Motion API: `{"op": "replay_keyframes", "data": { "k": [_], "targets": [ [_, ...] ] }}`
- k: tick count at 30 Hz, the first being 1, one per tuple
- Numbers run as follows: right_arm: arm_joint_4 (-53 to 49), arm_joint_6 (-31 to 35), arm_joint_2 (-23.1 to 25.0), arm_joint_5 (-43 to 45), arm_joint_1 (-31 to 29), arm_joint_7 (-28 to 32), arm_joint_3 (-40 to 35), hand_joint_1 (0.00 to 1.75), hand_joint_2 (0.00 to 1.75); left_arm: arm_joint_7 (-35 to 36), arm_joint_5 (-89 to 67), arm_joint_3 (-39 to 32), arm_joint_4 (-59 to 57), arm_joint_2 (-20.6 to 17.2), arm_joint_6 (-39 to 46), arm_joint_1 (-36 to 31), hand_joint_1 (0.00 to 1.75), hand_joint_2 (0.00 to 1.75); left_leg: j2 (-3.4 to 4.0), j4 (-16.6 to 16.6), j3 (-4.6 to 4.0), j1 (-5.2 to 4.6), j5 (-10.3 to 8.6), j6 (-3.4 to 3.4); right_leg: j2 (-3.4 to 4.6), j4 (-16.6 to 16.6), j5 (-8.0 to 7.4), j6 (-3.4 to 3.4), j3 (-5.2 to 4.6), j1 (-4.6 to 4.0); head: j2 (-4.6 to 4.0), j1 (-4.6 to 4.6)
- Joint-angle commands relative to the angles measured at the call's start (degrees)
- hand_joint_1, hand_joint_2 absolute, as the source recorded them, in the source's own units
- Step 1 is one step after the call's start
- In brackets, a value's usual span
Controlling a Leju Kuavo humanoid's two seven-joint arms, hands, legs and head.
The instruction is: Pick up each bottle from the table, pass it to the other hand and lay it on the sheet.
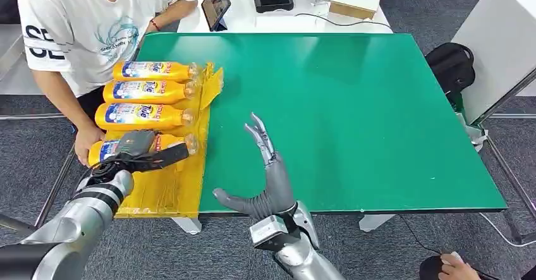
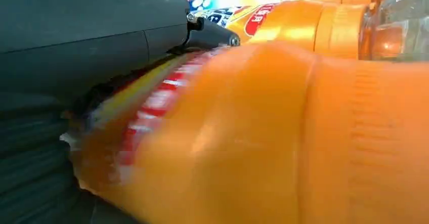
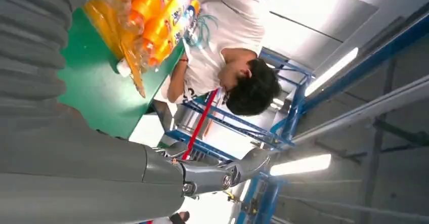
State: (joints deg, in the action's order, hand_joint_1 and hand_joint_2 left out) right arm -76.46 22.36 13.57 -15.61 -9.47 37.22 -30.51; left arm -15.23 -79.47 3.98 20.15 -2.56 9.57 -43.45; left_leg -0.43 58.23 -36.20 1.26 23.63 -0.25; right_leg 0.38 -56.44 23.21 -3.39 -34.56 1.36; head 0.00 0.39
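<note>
Where the head view looks down on the green table (image 1: 354, 115), shows four orange plastic bottles with blue-and-white labels lying side by side on the yellow sheet (image 1: 170, 188) at left of frame. Nearest orange bottle (image 1: 174, 142) gripped around its middle by the left hand (image 1: 136, 148), dark fingers wrapped over it, low at left; also touched at its base end by the hand of a person in a white T-shirt (image 1: 76, 33). Right hand (image 1: 265, 172) at lower centre, holding nothing, fingers straight and apart, thumb out to the side, above bare green surface.

Left wrist view: same bottle (image 2: 283, 143) close and blurred, pressed against the grey hand (image 2: 86, 37); neighbouring bottle (image 2: 303, 27) just beyond, upper right.

Right wrist view: grey hand (image 3: 76, 153) with thumb extended, empty; bottles (image 3: 157, 16) and person (image 3: 227, 57) at upper centre.
</note>
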Motion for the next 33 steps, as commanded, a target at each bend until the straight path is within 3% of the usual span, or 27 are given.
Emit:
{"op": "replay_keyframes", "data": {
  "k": [1, 2, 3, 8, 9, 15, 18, 19, 25, 33],
  "targets": [
    [4.58, -0.66, -0.69, 0.87, -2.09, 0.21, -0.57, 0.00, 1.75, -1.08, 1.15, -1.18, -4.44, 0.33, -0.90, 0.13, 0.00, 1.75, 0.14, -0.09, 0.32, 0.00, 0.09, 0.08, 0.07, 0.10, 0.05, 0.15, 0.28, -0.04, 0.00, -0.02],
    [3.57, -0.75, -0.75, 1.14, -1.71, 0.83, -0.50, 0.00, 1.75, -1.53, 1.26, -1.04, -4.40, 0.47, -1.12, 0.11, 0.00, 1.75, 0.08, -0.07, 0.20, -0.04, 0.05, 0.06, 0.04, 0.06, 0.03, 0.10, 0.16, 0.01, 0.00, -0.02],
    [3.09, -0.79, -0.79, 1.21, -1.54, 1.12, -0.43, 0.00, 1.75, -1.61, 1.93, -1.43, -4.35, 0.75, -1.31, 0.13, 0.00, 0.00, 0.11, -0.08, 0.28, -0.02, 0.08, 0.08, 0.06, 0.09, 0.04, 0.13, 0.24, -0.02, 0.00, 0.00],
    [2.80, -1.04, -0.98, 1.33, -1.39, 1.02, 0.04, 0.00, 1.75, -3.36, 4.60, -2.79, -4.43, 1.88, -4.59, 0.18, 0.00, 0.00, 0.00, -0.05, 0.19, -0.01, 0.05, 0.07, -0.04, 0.06, 0.05, 0.10, 0.18, -0.02, 0.00, 0.00],
    [3.12, -1.16, -0.92, 1.33, -1.38, 1.01, 0.19, 0.00, 1.75, -4.14, 5.79, -3.43, -4.48, 1.89, -6.11, 0.12, 0.00, 1.75, 0.01, -0.05, 0.18, -0.01, 0.04, 0.06, -0.03, 0.07, 0.04, 0.09, 0.16, -0.01, 0.00, -0.02],
    [1.50, -0.84, -0.60, 2.64, -0.42, 2.52, 1.17, 0.00, 1.75, -4.98, 6.31, -2.60, -3.98, 1.75, -6.65, 0.07, 0.00, 1.75, 0.03, -0.07, 0.31, -0.03, 0.05, 0.06, -0.01, 0.06, 0.04, 0.11, 0.26, 0.00, 0.00, -0.02],
    [2.01, -1.07, -0.57, 2.79, -0.67, 2.47, 1.40, 0.00, 1.75, -6.67, 9.84, -4.46, -4.01, 1.95, -9.40, 0.24, 0.00, 1.75, 0.07, -0.07, 0.41, 0.00, 0.06, 0.09, 0.01, 0.09, 0.03, 0.17, 0.34, -0.04, 0.00, -0.02],
    [2.76, -1.26, -0.47, 2.89, -0.83, 2.43, 1.51, 0.00, 1.75, -9.33, 15.05, -8.45, -3.58, 2.44, -12.24, 0.68, 0.00, 1.75, 0.05, -0.07, 0.37, -0.02, 0.04, 0.07, 0.00, 0.07, 0.02, 0.12, 0.30, -0.01, 0.00, -0.02],
    [3.04, -1.34, -0.43, 2.98, -0.82, 2.44, 1.51, 0.00, 1.75, -9.46, 15.17, -8.35, -3.44, 2.30, -12.46, 0.99, 0.00, 1.75, 0.03, -0.11, 0.58, -0.02, 0.04, 0.09, -0.01, 0.12, 0.04, 0.15, 0.54, -0.01, 0.00, -0.02],
    [2.66, -0.63, -0.85, 2.45, -0.52, 2.78, 0.69, 0.00, 1.75, -18.78, 28.69, -13.21, 1.79, 4.57, -13.75, 1.43, 0.00, 1.75, -0.06, -0.09, 0.57, 0.00, 0.05, 0.10, -0.10, 0.12, 0.06, 0.19, 0.58, -0.05, 0.00, -0.02]
  ]
}}
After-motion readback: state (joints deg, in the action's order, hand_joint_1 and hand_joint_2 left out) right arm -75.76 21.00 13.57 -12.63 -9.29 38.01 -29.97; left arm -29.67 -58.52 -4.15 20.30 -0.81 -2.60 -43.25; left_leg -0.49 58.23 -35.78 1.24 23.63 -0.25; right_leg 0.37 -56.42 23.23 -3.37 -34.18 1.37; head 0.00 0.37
